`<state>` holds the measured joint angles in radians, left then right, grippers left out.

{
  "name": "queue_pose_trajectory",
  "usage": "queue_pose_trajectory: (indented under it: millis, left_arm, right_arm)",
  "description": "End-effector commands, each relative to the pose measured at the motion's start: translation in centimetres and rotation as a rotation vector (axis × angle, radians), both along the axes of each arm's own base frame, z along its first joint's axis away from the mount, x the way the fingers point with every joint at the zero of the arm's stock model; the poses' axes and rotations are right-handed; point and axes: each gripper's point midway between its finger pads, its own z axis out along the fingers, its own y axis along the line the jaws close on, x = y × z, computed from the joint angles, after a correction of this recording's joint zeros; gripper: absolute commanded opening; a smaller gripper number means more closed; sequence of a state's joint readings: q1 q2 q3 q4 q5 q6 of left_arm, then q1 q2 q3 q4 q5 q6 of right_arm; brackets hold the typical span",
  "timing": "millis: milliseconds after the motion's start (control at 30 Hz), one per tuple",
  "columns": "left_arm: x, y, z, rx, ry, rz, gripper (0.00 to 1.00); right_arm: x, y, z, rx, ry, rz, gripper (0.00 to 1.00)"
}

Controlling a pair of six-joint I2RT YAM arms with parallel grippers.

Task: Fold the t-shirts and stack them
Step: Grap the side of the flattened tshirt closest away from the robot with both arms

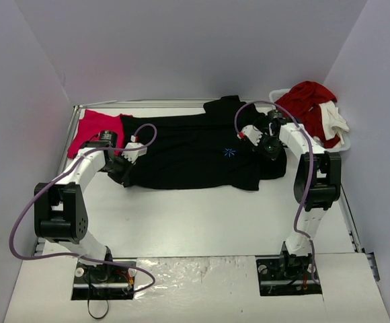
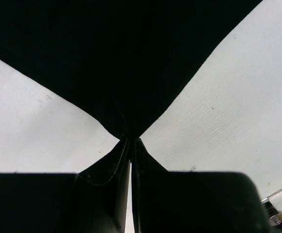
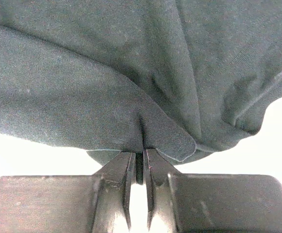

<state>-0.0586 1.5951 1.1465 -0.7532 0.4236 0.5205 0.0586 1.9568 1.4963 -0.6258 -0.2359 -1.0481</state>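
Here, the black t-shirt (image 1: 195, 151) lies spread across the white table (image 1: 202, 215). The left gripper (image 2: 131, 148) is pinched on its left edge and the right gripper (image 3: 139, 156) clamped on a right-side fold. The pink-red t-shirt (image 1: 93, 129) lies far left.

We see bare desk (image 1: 202, 215) between the black t-shirt (image 1: 188, 151) and the arm bases (image 1: 104, 276), with room to pass through. On the far side the pink-red t-shirt (image 1: 95, 128) fills the left corner, a heaped basket (image 1: 345, 144) fills the right, and walls (image 1: 181, 47) close three sides.
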Motion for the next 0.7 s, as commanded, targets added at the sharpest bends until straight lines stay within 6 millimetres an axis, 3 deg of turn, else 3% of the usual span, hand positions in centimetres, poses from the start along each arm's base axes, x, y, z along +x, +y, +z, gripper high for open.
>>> queue_pose_trajectory:
  millis: [0,233,367,500,667]
  left_arm:
    - [-0.5,-0.2,1.2,-0.022,-0.028,-0.019,0.02]
    - [-0.5,-0.4,2.2,-0.038,-0.048,-0.021,0.02]
    - [-0.5,-0.7,4.0,-0.053,-0.086,-0.029,0.02]
    - [-1.7,-0.8,5.8,-0.062,-0.115,-0.068,0.02]
    - [-5.3,-0.5,7.0,-0.044,-0.11,-0.168,0.03]
  right_arm:
    - [-1.0,-0.7,2.3,-0.019,-0.003,-0.034,0.01]
    - [-2.0,-1.0,3.8,-0.031,0.007,-0.051,0.0]
    - [-4.2,-1.3,5.3,-0.03,0.037,-0.062,0.0]
    - [-8.4,-1.7,7.1,-0.028,0.116,-0.064,0.0]
    - [-14.3,-1.4,10.1,0.003,0.152,-0.031,0.0]
